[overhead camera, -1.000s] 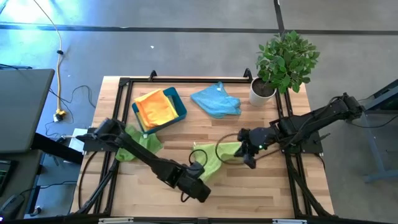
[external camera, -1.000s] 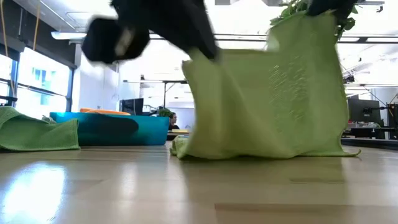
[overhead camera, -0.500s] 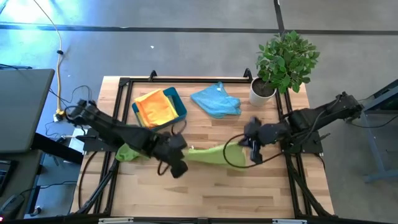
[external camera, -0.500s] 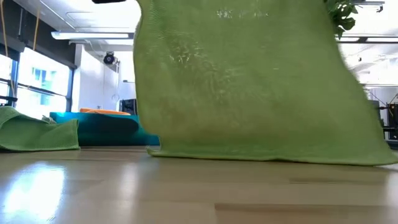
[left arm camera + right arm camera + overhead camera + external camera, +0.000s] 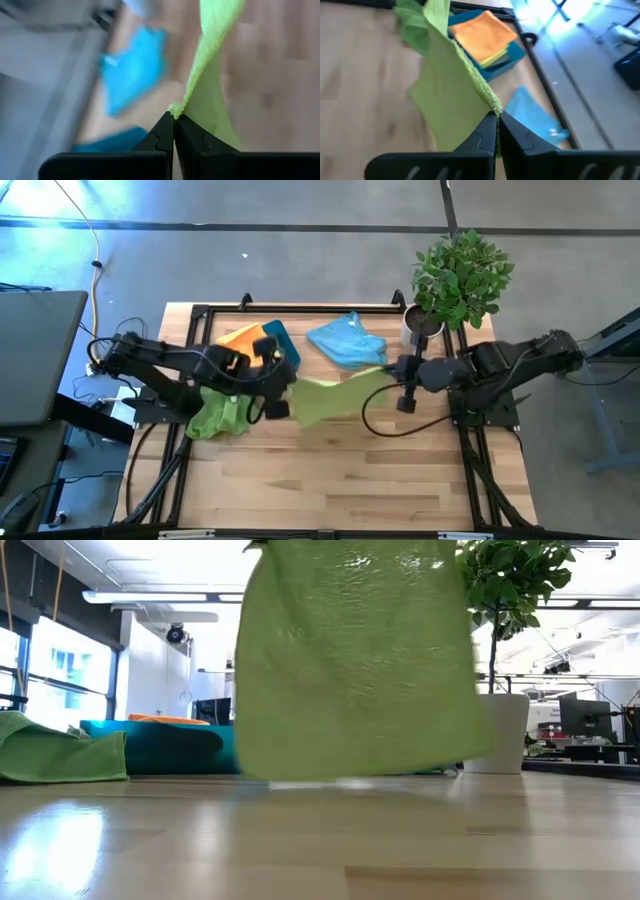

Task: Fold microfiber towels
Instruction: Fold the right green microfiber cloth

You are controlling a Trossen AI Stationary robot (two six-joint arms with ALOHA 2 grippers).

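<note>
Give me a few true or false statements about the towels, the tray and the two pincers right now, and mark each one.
1. Both pincers hold the same lime green towel. True: the left pincer and the right pincer each pinch a corner.
2. That towel lies flat on the table. False: it hangs stretched between the arms.
3. The teal tray is empty. False: orange and yellow towels sit in it.
4. A light blue towel lies near the potted plant. True.
5. A second green towel lies crumpled beside the tray. True.
</note>
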